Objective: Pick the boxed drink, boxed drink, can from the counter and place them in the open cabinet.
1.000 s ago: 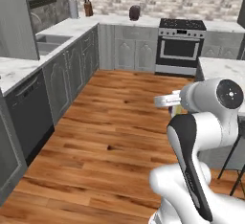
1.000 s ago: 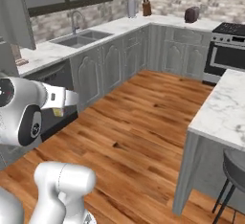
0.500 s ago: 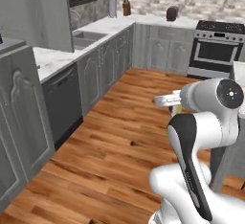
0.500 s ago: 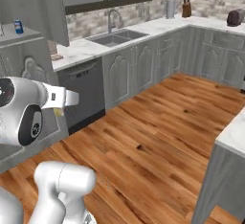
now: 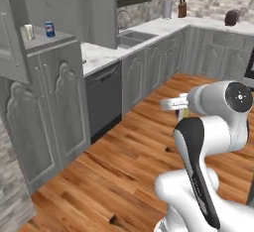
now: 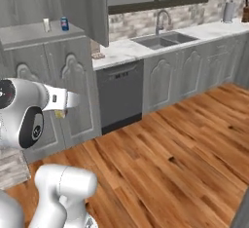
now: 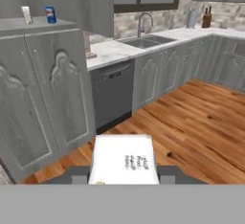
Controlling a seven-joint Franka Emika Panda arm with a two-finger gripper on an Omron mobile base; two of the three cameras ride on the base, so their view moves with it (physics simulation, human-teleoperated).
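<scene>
My gripper [image 7: 124,176] is shut on a cream-white boxed drink [image 7: 125,159], whose top face fills the low middle of the hand view. From the base views the gripper [image 5: 179,108] [image 6: 64,106] sticks out level from the arm, a yellowish edge of the carton [image 5: 183,113] showing under it. Ahead to the left stands the open cabinet [image 5: 54,102] [image 7: 43,94]. On its shelf stand a second boxed drink [image 5: 29,31] [image 6: 46,25] [image 7: 26,15] and the blue can [image 5: 49,29] [image 6: 64,24] [image 7: 50,14], side by side. A pale counter is in view.
Right of the cabinet sits a dark dishwasher [image 5: 103,97] [image 6: 119,95] under a pale worktop with a sink [image 6: 163,39]. Grey kitchen cabinets [image 7: 162,72] run on to the far corner. Open wood floor [image 5: 129,161] lies between me and them.
The whole picture has swung as the base turned left: the stove has almost left the views and the open cabinet with its can and carton has come in. The gripper stays shut on the carton.
</scene>
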